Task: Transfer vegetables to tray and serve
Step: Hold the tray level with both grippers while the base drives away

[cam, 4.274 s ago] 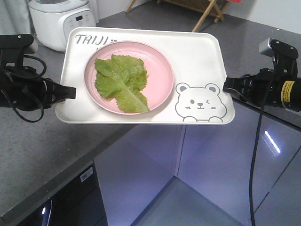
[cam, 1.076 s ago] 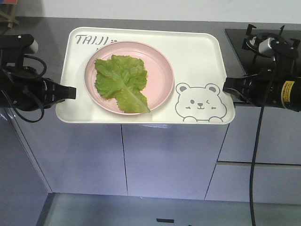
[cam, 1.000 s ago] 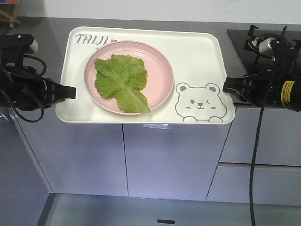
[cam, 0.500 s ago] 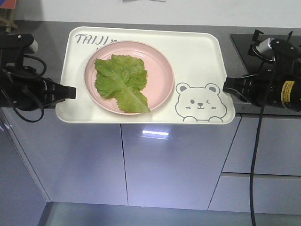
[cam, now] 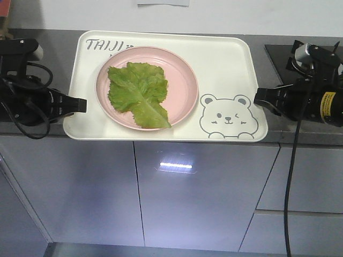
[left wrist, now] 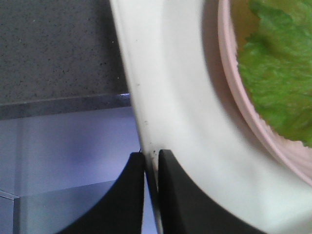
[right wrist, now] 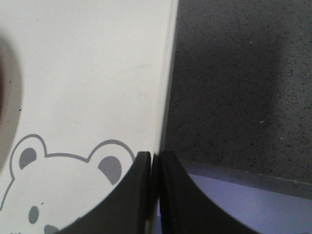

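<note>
Tray (cam: 225, 64), clamped by left tool (cam: 82, 105) and right tool (cam: 258, 98), bears one plate (cam: 184, 80), one lettuce leaf (cam: 136, 93).

Only legible txt: "TAIJI", on tray (cam: 225, 69) at far-L corner.

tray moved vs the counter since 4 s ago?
Yes. The tray has left the counter corner by the rice cooker and now hangs over a straight stretch, nearer the hob on its right.

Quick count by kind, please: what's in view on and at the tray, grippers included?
tray: 1
pink plate: 1
lettuce leaf: 1
grippers: 2, the left gripper and the right gripper, each shut on the tray's rim
Total: 5
</note>
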Robot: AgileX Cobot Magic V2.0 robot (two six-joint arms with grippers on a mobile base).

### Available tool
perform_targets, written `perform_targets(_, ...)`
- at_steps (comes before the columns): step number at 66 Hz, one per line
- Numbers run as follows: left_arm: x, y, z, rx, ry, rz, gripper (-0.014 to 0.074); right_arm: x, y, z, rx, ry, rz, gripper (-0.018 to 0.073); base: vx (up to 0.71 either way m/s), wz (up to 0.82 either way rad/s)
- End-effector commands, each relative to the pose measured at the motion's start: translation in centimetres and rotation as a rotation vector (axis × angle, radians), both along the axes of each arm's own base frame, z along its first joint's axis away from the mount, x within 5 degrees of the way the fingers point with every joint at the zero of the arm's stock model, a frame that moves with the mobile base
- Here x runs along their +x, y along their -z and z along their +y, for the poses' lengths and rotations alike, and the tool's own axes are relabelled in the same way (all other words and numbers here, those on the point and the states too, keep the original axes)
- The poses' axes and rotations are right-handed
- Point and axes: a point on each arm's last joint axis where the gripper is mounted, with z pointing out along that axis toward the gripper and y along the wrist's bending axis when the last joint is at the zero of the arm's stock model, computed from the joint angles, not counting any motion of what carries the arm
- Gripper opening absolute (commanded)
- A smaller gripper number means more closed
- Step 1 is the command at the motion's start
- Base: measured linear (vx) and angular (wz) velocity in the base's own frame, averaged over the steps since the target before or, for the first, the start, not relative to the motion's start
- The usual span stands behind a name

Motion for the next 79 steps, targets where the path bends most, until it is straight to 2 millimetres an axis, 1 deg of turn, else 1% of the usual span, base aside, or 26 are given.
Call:
perform_targets(1, -0.34, -2.88, -1.18, -0.123, 0.007, -0.133, -0.0006, -1.58, -2.76, 2.28, 0.077, -0.192, -0.052, -0.0003, 0.11, -0.02)
perform_targets(38, -0.34, -2.88, -1.18, -0.123, 0.007, -0.133, -0.0006, -1.58, -2.76, 2.28, 0.077, -0.192, -0.052, -0.0003, 0.1, -0.05)
perform_targets(79, -0.34, -2.88, -1.18, -0.123, 0.007, -0.133, -0.0006, -1.58, -2.76, 2.28, 0.077, -0.192, -0.052, -0.0003, 0.07, 0.02)
